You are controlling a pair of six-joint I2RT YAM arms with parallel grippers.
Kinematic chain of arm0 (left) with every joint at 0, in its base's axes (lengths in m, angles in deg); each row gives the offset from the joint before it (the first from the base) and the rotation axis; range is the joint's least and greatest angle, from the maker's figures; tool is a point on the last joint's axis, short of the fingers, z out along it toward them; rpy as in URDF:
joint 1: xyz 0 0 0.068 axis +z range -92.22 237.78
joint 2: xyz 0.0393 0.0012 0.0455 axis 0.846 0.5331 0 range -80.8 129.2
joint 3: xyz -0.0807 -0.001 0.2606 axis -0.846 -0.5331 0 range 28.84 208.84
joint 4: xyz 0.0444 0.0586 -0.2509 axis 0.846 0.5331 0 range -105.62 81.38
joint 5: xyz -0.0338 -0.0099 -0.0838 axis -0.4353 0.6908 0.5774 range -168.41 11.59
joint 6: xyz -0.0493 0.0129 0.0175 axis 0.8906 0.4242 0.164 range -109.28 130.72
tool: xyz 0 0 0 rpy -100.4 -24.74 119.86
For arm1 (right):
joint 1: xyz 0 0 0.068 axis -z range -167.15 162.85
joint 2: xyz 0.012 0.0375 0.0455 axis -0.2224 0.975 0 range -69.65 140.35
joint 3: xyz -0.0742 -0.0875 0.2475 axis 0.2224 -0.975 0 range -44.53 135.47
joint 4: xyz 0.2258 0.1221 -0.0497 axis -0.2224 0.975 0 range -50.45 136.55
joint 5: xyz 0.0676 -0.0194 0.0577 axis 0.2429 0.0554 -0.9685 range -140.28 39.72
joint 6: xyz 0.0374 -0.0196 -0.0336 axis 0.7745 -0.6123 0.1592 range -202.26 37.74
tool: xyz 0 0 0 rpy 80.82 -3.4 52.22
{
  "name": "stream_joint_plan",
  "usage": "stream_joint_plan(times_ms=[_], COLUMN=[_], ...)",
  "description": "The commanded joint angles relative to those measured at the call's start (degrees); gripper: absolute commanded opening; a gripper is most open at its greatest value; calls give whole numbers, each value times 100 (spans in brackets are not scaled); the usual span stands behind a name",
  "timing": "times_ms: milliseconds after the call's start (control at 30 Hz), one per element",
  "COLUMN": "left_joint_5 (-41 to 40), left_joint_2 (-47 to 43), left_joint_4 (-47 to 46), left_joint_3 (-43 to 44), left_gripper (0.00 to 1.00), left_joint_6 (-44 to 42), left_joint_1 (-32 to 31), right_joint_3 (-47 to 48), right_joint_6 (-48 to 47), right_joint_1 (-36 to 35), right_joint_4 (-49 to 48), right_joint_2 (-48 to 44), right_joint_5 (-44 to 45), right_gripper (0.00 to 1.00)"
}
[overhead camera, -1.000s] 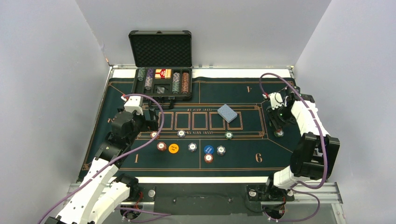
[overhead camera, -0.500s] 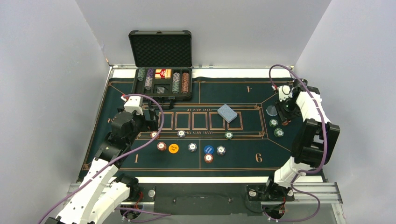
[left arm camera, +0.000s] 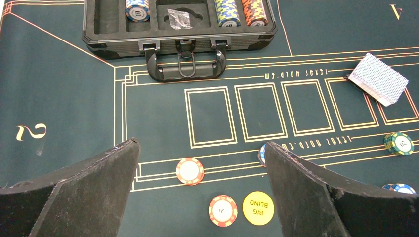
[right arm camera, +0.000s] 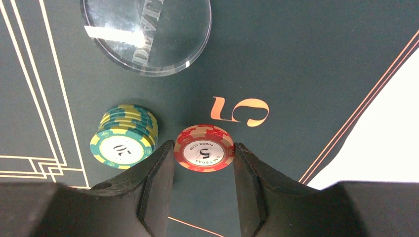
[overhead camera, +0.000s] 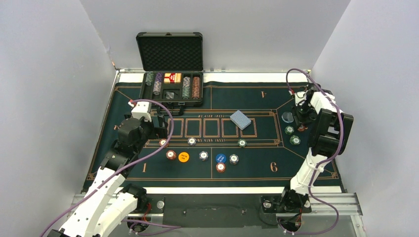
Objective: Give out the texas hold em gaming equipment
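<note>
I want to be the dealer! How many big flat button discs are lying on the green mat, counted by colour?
orange disc: 1
blue disc: 1
clear disc: 1
Total: 3
</note>
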Motion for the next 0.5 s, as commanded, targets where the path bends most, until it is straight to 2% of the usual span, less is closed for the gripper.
stream_joint_plan(times_ms=[0,67,133,233,333,467], left_joint_5=[45,42,42,29,10,-36], left_joint_2=[-9,4,7,13,18,22], left_joint_4=[-343,-347,-347,-343,-342,-327], left_joint_3=[88,89,89,81,79,76], left_gripper=[97,97,97,97,97,97], left_joint_6=[-75,-78,-75,-75,-72,-61], left_joint_1=[36,36,36,36,36,36], right_joint_3=[238,238,243,265,284,294], right_joint_6=[141,155,170,185,189,214], right_joint_1=[57,60,60,60,81,160], right_joint_4=[-126,-145,-155,-144,-146,-131], right_joint_2=[109,174,214,286,237,-102], right_joint_5=[172,172,164,171,146,92], right_gripper=[13,18,27,47,60,69])
